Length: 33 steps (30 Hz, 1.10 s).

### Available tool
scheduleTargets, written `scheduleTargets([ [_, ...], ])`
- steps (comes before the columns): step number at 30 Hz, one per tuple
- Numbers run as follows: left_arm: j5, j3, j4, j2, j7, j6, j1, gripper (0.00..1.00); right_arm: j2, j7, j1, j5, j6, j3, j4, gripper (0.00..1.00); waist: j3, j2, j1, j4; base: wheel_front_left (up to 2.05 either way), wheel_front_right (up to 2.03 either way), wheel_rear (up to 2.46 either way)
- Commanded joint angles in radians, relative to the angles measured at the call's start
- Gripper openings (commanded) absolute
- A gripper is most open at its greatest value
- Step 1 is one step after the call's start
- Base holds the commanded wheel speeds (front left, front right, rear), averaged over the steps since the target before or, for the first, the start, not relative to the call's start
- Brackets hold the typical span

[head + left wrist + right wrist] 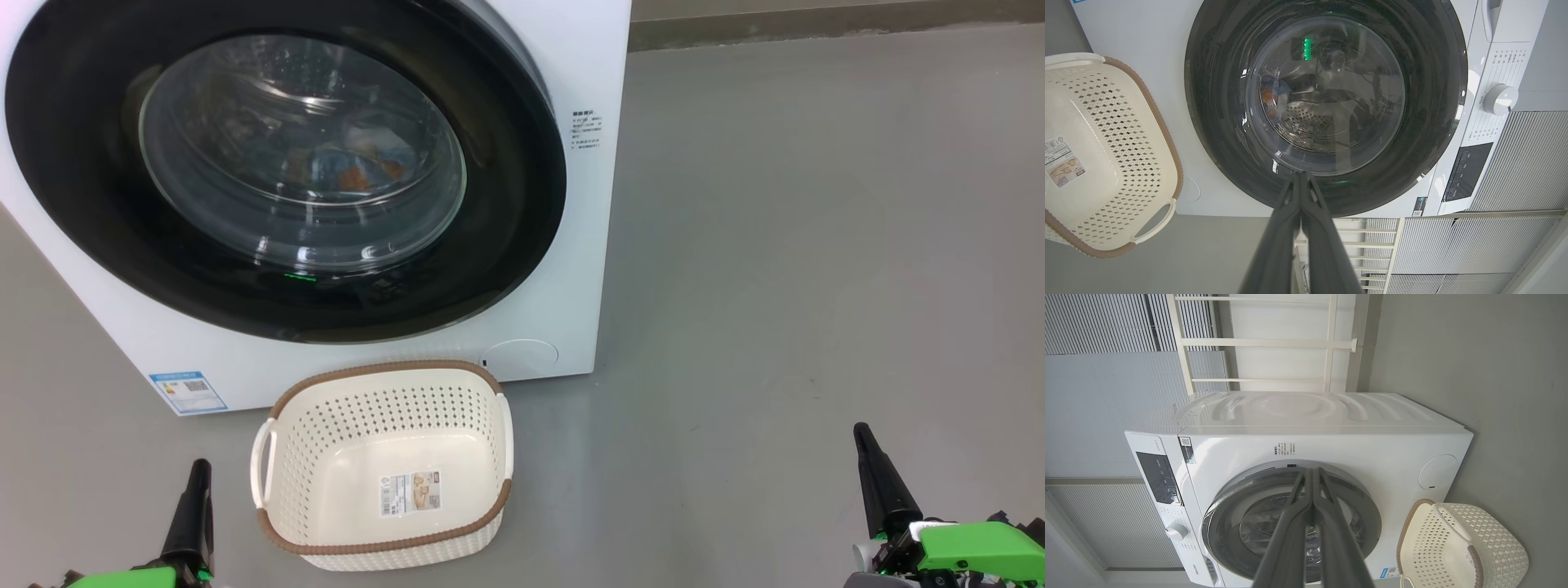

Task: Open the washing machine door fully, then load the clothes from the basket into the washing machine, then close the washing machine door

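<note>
The washing machine [581,57] stands at the upper left of the head view, and its round black door [510,212] lies shut flat against the front. Behind the glass bowl I see the clothes [353,170], blue with orange, lying in the drum; the left wrist view shows them as the clothes [1269,96]. In front of the machine the basket [384,406] sits on the floor with nothing in it but its label. My left gripper [199,467] is shut at the lower left, beside the basket. Low at the right, my right gripper [861,431] is shut, well away from both.
Grey floor [816,245] stretches wide to the right of the machine. A round flap [520,357] and a blue sticker [188,392] mark the machine's lower front. The control knob [1500,99] and a dark panel sit beside the door. A white railing [1274,342] stands behind the machine.
</note>
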Motion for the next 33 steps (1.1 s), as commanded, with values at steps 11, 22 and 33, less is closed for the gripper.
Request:
scheduleTargets([
  [11,0.003,0.035,-0.019,0.016,0.007,-0.003,-0.040,0.00,-0.004,0.008,-0.045,-0.003,-0.001,0.022,-0.024,0.00,0.000,0.0000,0.0000,0.000,0.00,0.00,0.00],
  [22,0.004,0.035,-0.019,0.016,0.007,-0.003,-0.040,0.00,-0.004,0.008,-0.045,-0.004,-0.001,0.022,-0.024,0.00,0.000,0.0000,0.0000,0.000,0.00,0.00,0.00],
  [33,0.004,0.036,-0.019,0.016,0.007,-0.003,-0.040,0.00,-0.003,0.008,-0.045,-0.004,-0.001,0.022,-0.024,0.00,0.000,0.0000,0.0000,0.000,0.00,0.00,0.00],
])
